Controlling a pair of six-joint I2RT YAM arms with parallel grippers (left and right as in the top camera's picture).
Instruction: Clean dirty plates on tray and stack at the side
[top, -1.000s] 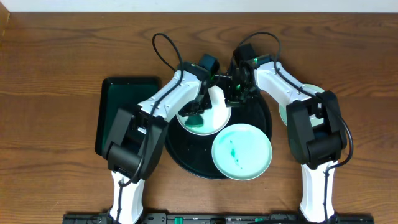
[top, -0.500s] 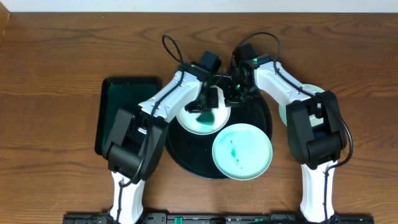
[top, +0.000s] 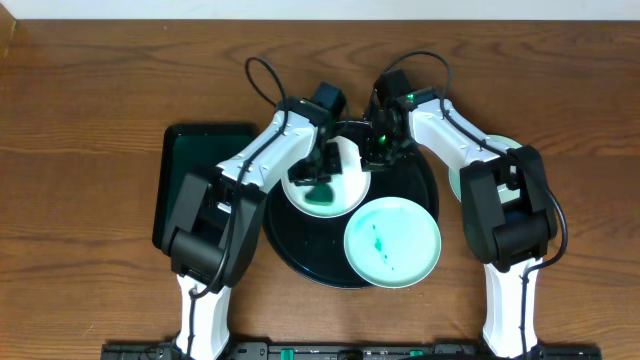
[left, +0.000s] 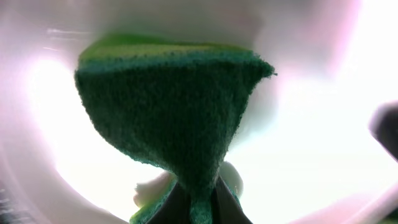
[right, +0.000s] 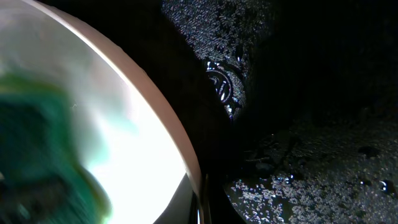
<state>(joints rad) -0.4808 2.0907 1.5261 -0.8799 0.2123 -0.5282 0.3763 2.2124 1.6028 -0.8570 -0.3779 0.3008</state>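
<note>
A brown wooden table (top: 80, 100) with visible grain fills the frame; a pale strip (top: 560, 8) runs along the top edge

The side plate (top: 455, 180) is largely hidden by the right arm (top: 470, 150). The sponge (left: 168, 118) is cut off below in the left wrist view and blurred in the right wrist view, where the right gripper's (top: 373, 152) grip cannot be made out.

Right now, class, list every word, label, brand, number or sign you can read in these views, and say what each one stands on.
None can be read.
The tray bears one small round embossed mark, seen from the right wrist: too small and glossy to make out.
The plates and the sponge show no writing.
</note>
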